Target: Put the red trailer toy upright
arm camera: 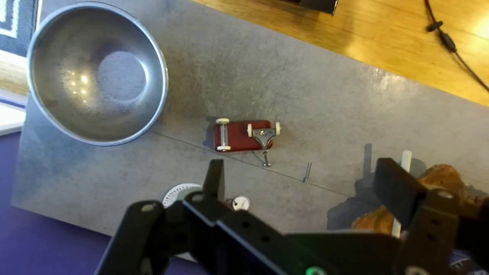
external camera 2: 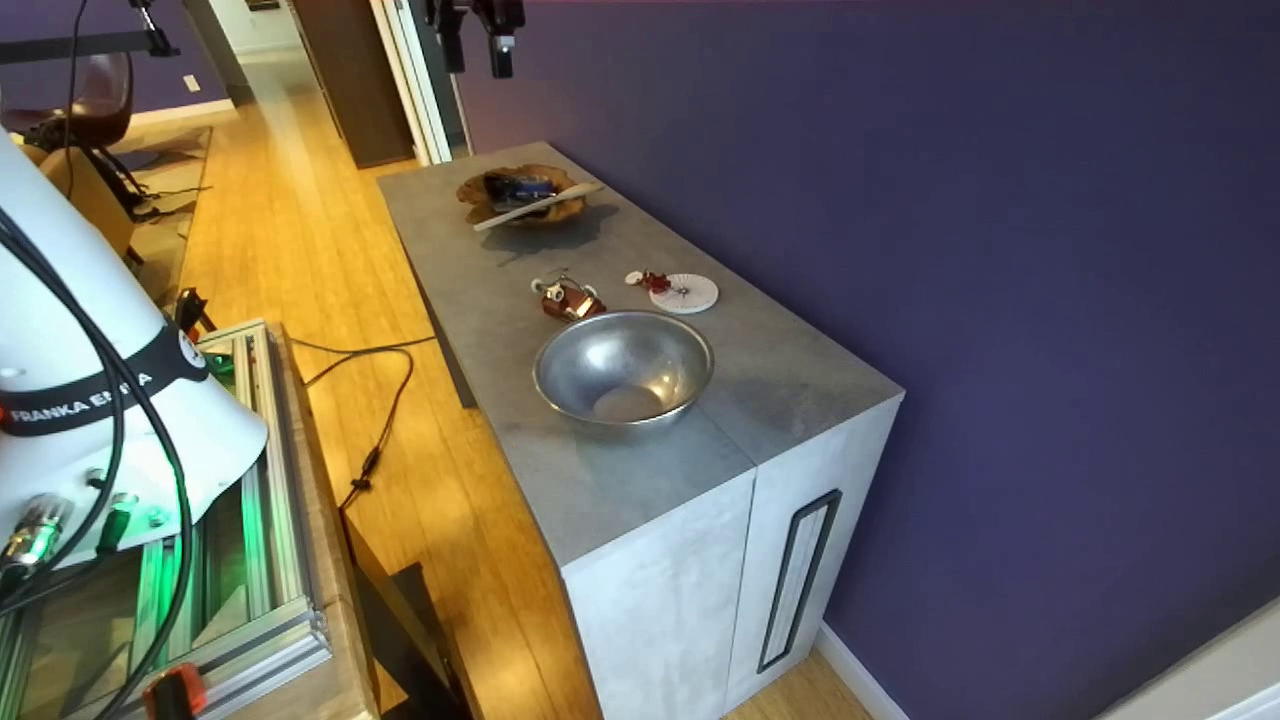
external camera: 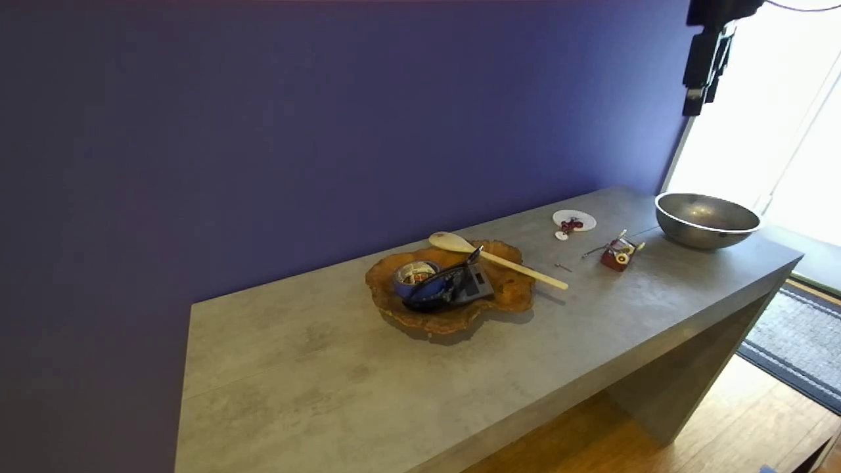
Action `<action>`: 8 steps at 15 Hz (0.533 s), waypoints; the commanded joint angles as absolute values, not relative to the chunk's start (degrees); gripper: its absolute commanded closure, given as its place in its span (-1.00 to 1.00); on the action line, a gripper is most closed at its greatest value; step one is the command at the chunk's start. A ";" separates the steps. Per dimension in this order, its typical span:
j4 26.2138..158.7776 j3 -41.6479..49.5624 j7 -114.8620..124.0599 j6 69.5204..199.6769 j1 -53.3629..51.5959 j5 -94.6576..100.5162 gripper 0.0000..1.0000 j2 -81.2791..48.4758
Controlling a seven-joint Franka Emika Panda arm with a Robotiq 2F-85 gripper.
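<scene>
Red trailer toy (arm camera: pixel 238 139) lies wheels-up, right of steel bowl (arm camera: pixel 93 76) in wrist view; likely light, stiff, slick. Pinch its 2 long sides mid-body. Gripper (arm camera: pixel 301 168) jaws wide, empty.

Steel bowl (external camera: pixel 700 236) — stands upright on the countertop (external camera: pixel 295 368), near the white disc (external camera 2: pixel 700 296). Wooden tray (external camera: pixel 516 295) — holds the blue tape roll (external camera: pixel 405 288); wooden spoon (external camera: pixel 519 267) lies across it.
</scene>
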State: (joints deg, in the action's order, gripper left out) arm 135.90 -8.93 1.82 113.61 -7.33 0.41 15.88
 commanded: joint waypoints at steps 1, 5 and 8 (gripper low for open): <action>132.03 -9.97 1.18 115.83 -8.57 0.96 -1.00 4.99; 128.70 -10.56 1.96 118.05 -9.42 2.33 -1.00 -5.27; 124.96 -10.68 1.83 119.32 -10.39 2.86 -1.00 -12.23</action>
State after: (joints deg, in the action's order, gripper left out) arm 130.07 -10.55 1.79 119.04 -9.41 1.16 -5.31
